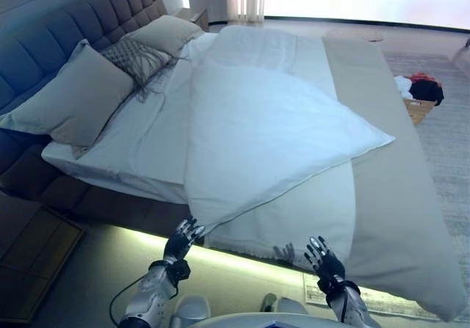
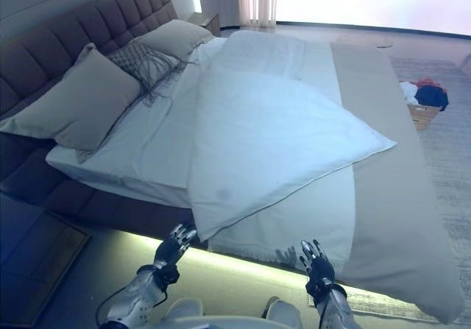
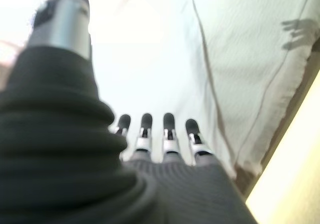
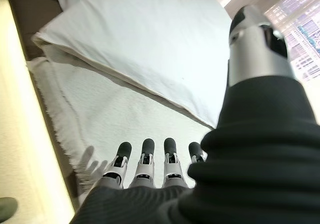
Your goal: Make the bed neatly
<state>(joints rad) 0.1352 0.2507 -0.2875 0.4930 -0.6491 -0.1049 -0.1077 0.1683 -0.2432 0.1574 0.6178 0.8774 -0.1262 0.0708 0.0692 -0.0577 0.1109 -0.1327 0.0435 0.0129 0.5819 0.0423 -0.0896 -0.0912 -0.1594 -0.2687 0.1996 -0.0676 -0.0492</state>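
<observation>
Left eye view — an unmade bed [image 1: 88,203], both robot hands low at its near edge.
No readable writing. From the left: tufted headboard [image 1: 88,20], pillows [image 1: 77,97], then the white duvet [image 1: 264,137] lying skewed across the mattress, a beige blanket [image 1: 389,166] along the foot; carpeted floor beyond. Left robot hand [image 1: 182,241] — fingers straight by the duvet's corner; right robot hand [image 1: 323,258] spread, holding nothing.

bed [image 1: 44,188] — rumpled duvet [image 1: 264,137], pillows [image 1: 73,97] on top
</observation>
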